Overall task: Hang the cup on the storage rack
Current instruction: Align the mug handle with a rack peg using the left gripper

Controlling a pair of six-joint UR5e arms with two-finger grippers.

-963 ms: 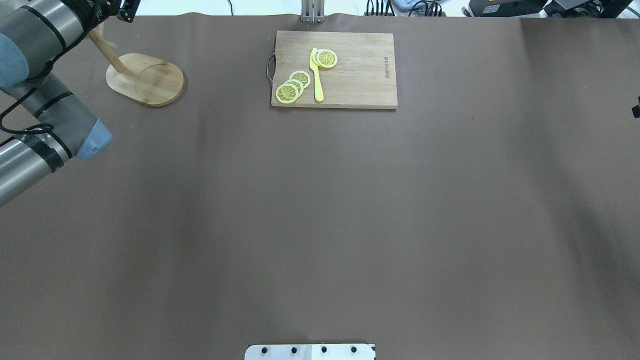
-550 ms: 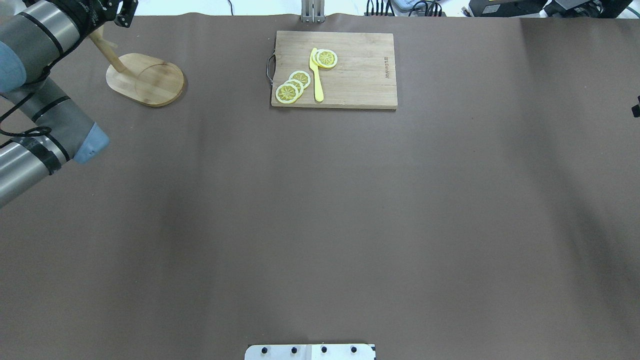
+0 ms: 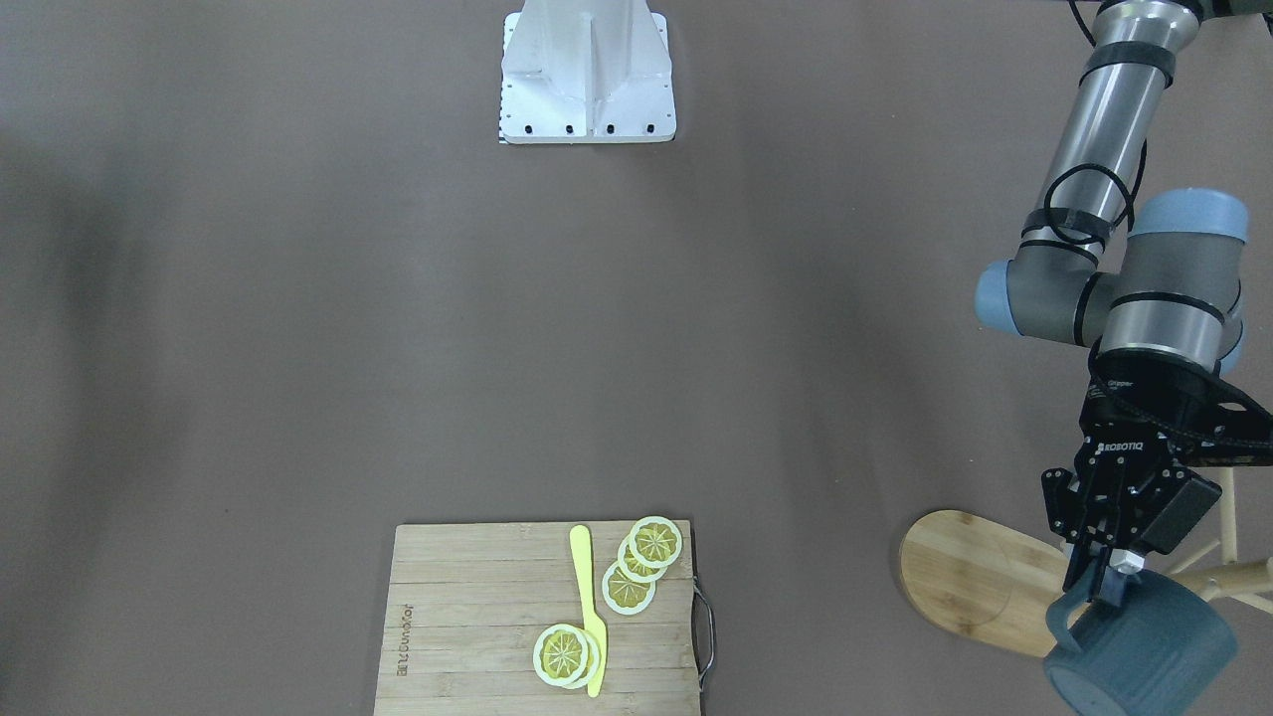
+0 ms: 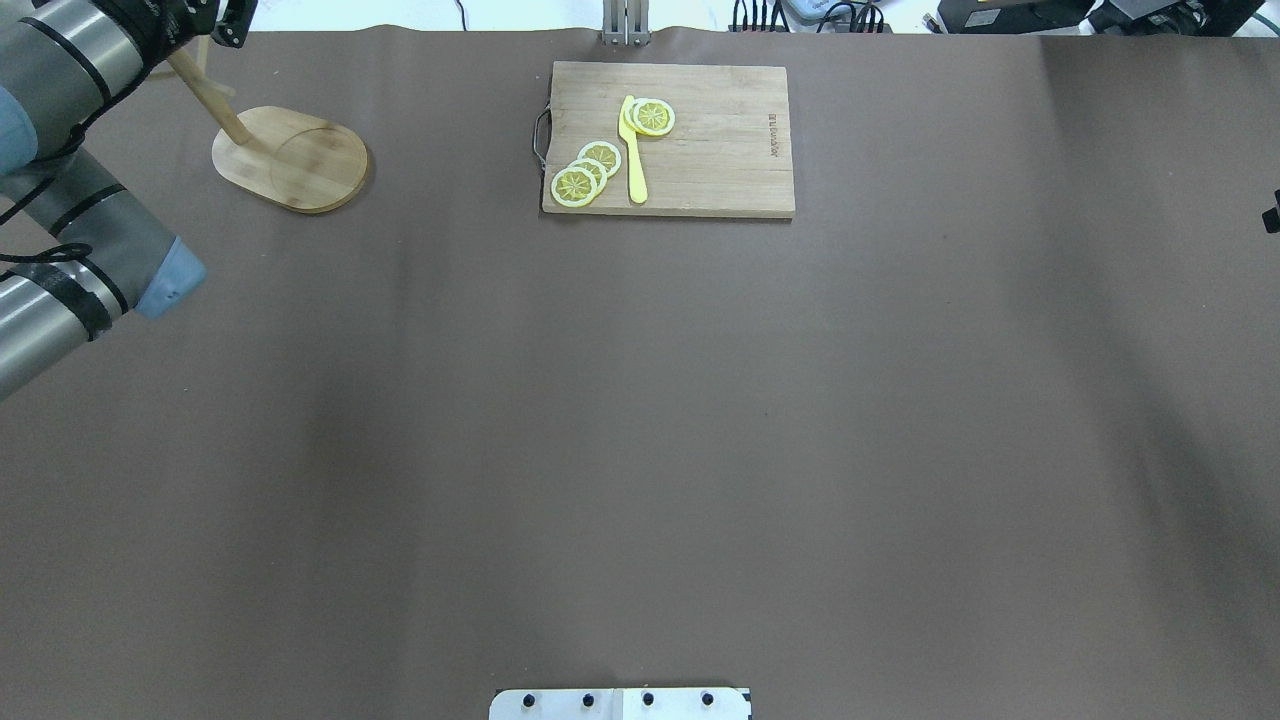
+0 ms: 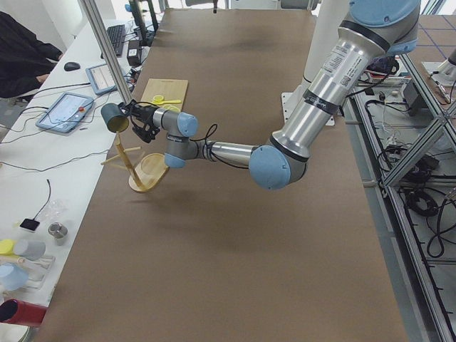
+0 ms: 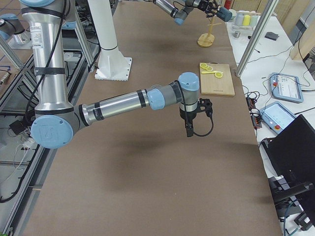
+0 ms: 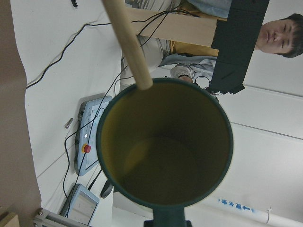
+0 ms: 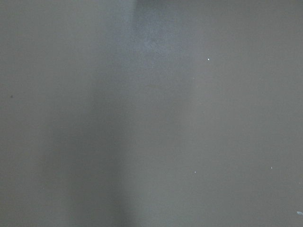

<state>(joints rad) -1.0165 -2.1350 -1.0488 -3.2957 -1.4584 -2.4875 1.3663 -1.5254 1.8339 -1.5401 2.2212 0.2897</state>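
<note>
My left gripper (image 3: 1104,585) is shut on the loop handle of the dark teal cup (image 3: 1144,648) and holds it in the air next to the bamboo storage rack (image 3: 973,580). The cup hangs level with the rack's angled pegs (image 3: 1236,578). In the left wrist view the olive inside of the cup (image 7: 165,146) faces the camera and the tip of a wooden peg (image 7: 129,45) meets its rim. The overhead view shows the rack's oval base (image 4: 290,158); the cup is out of frame there. My right gripper (image 6: 189,129) hangs over bare table mid-way along; it is open.
A rectangular bamboo cutting board (image 4: 720,150) with a metal handle lies at the table's far side, with lemon slices (image 4: 585,172) and a yellow knife (image 4: 632,150) on it. An operator sits past the table's far edge (image 5: 21,53). The robot's base plate (image 3: 587,75) is at the near side.
My left arm has moved slightly toward the overhead view's upper left corner; its wrist is now slightly further out of frame by the rack's pole. Nothing else has moved.
</note>
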